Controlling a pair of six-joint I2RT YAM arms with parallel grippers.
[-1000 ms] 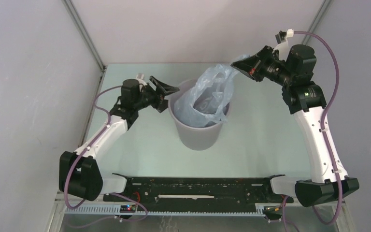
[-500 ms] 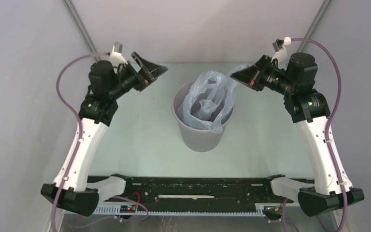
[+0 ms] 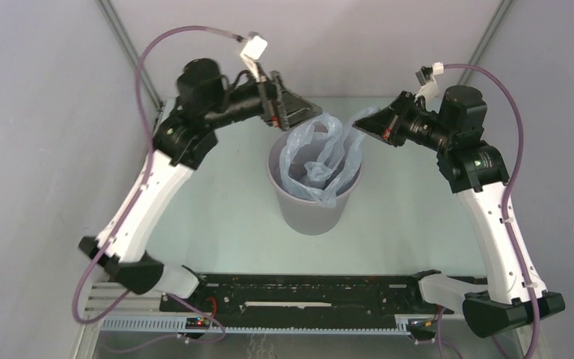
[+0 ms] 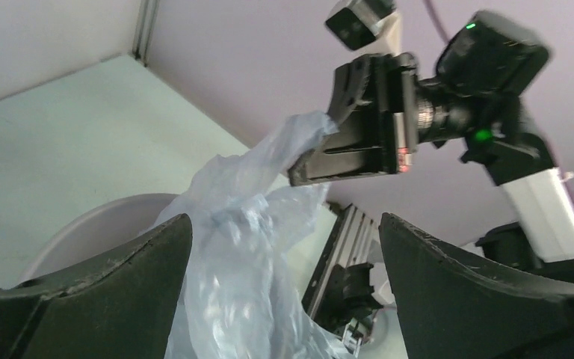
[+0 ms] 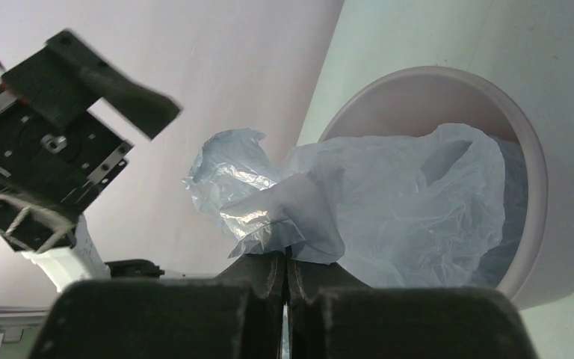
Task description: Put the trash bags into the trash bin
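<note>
Half the bag [image 3: 321, 157] sits inside the bin [image 3: 310, 213], rest bunched above its rim. Right gripper [image 3: 362, 121] pinches the bag's top corner over the bin's right edge. Left gripper [image 3: 303, 116] hangs spread over the left edge. Best: grip the bag's loose left edge with the left gripper and spread it open over the bin.

Light was even and diffuse, apparently overhead; hardly any shadows on the table [image 3: 217, 202]. Top view was sharp except for the motion-blurred left arm. Left wrist view: left fingers [image 4: 97, 292] dark and out of focus, trash bag [image 4: 232, 247] slightly smeared, with white glare patches. Right wrist view: right fingers [image 5: 157, 321] underexposed, near-black; walls [image 5: 232, 60] had a mauve tint.
</note>
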